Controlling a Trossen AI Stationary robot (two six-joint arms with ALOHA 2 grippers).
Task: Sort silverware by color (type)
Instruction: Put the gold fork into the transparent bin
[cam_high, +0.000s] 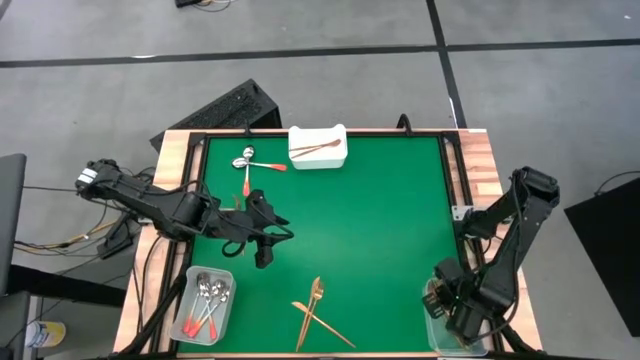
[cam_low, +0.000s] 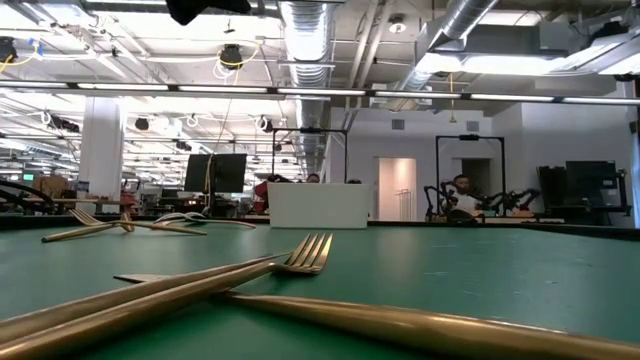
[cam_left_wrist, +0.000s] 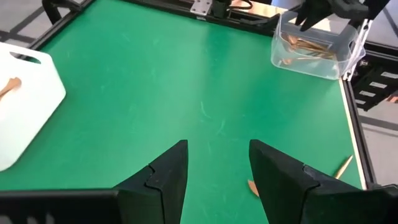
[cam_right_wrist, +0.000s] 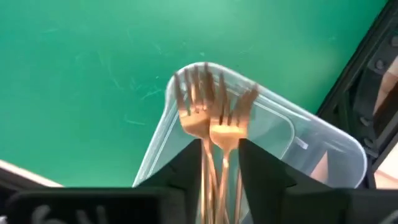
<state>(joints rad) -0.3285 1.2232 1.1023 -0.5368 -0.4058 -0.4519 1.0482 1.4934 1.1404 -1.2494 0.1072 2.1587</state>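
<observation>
Gold forks (cam_right_wrist: 214, 121) lie below the fingers of my right gripper (cam_right_wrist: 221, 149), which points down into a clear bin (cam_right_wrist: 280, 127) at the table's near right corner; the fingers are apart. My left gripper (cam_left_wrist: 217, 177) hangs open over the green mat at the left, with nothing in it. More gold forks and knives (cam_high: 318, 310) lie crossed near the front edge. Red-handled spoons (cam_high: 250, 160) lie at the back left. Copper pieces (cam_high: 320, 147) lie in the white tray (cam_high: 335, 158). My right gripper's fingers come from above the gold forks' handles. Whether a finger touches a handle I cannot tell. The fork heads point away from the fingers over the bin's floor.
A second clear bin (cam_high: 190, 285) at the near left corner holds red-handled spoons (cam_high: 205, 310). A black frame (cam_high: 447, 180) edges the mat. The middle of the green mat (cam_high: 370, 230) is bare. A person sits in the room far behind the table (cam_low: 462, 190).
</observation>
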